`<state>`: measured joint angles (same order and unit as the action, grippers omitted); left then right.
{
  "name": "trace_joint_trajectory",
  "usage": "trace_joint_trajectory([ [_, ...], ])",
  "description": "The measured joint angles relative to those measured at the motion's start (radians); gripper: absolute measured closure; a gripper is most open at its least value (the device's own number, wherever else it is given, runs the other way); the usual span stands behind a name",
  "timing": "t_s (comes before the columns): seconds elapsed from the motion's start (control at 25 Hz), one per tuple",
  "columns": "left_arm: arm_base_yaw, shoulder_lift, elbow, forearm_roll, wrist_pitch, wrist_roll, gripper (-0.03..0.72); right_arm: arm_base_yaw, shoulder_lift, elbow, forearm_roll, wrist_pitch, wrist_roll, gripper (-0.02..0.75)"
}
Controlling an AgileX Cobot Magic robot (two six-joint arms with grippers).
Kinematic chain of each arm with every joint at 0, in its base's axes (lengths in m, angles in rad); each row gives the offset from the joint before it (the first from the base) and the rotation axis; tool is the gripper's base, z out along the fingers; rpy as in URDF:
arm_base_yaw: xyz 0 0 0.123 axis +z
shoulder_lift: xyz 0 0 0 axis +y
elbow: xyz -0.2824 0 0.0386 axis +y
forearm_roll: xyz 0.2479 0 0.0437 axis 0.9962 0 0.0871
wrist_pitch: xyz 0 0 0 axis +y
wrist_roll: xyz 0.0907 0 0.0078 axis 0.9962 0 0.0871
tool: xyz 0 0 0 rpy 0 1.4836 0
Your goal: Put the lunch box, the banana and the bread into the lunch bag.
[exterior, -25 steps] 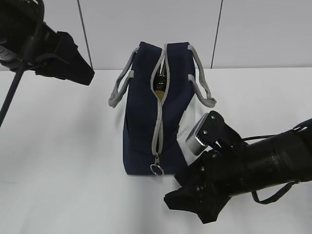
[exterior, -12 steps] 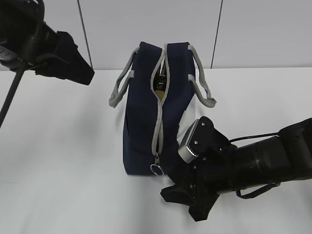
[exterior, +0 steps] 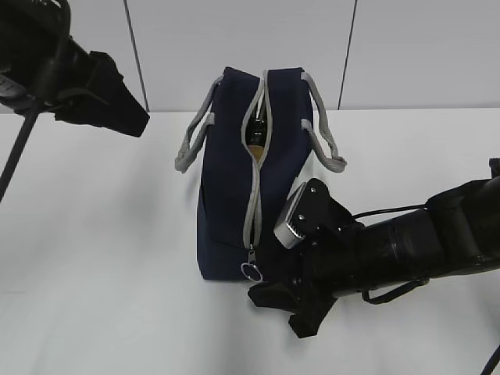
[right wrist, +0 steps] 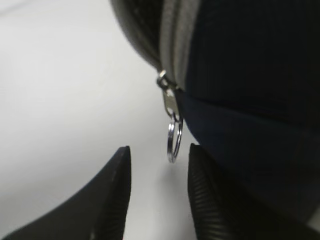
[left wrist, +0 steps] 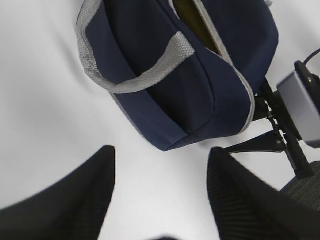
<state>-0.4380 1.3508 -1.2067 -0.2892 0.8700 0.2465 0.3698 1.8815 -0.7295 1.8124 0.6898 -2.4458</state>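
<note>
right end effector [exterior: 275, 301] low on the white surface [exterior: 101, 234], just in front of the lunch bag's [exterior: 234, 195] near end, fingers parted a little with nothing between them. in the right wrist view the ring pull [right wrist: 174, 142] hangs from the grey zipper [right wrist: 172, 40] just beyond the gap between the two fingertips [right wrist: 112, 190], not touched. lunch bag stands upright mid surface, navy, grey strap handles [exterior: 191, 144] drooping off both sides. zipper runs along the top from the near end; unzipped down to the pull, edges close together for the near part, gaping toward the far end, something dark yellowish [exterior: 256, 129] inside the gap, cannot tell what. left end effector [left wrist: 160, 200] up beyond the lunch bag's left side, clear of it, fingers spread wide and empty in the left wrist view. grey wall panels [exterior: 234, 39] behind the lunch bag.
</note>
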Motion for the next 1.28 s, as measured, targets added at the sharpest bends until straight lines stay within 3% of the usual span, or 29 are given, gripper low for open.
trace_joint_trajectory([
  [0.12,0.0,0.0,0.001,0.009,0.001,0.0,0.274,0.0,0.0,-0.005,0.002,0.014,-0.002,0.525],
  [0.36,0.0,0.0,0.001,0.011,0.003,0.0,0.274,0.0,0.002,-0.006,0.002,0.023,-0.002,0.568],
  [0.52,0.0,0.0,0.001,0.011,0.005,0.0,0.277,0.0,0.002,-0.006,0.002,0.019,-0.002,0.712],
  [0.6,0.0,0.0,0.001,0.011,0.01,0.0,0.284,0.0,0.002,-0.006,0.002,0.015,-0.002,0.748],
  [0.88,0.0,0.0,0.001,0.011,0.019,0.0,0.292,0.0,-0.002,-0.006,-0.016,0.011,0.091,0.754],
  [1.28,0.0,0.0,0.001,0.011,0.022,0.0,0.293,0.0,-0.131,-0.006,-0.211,-0.059,0.336,0.754],
])
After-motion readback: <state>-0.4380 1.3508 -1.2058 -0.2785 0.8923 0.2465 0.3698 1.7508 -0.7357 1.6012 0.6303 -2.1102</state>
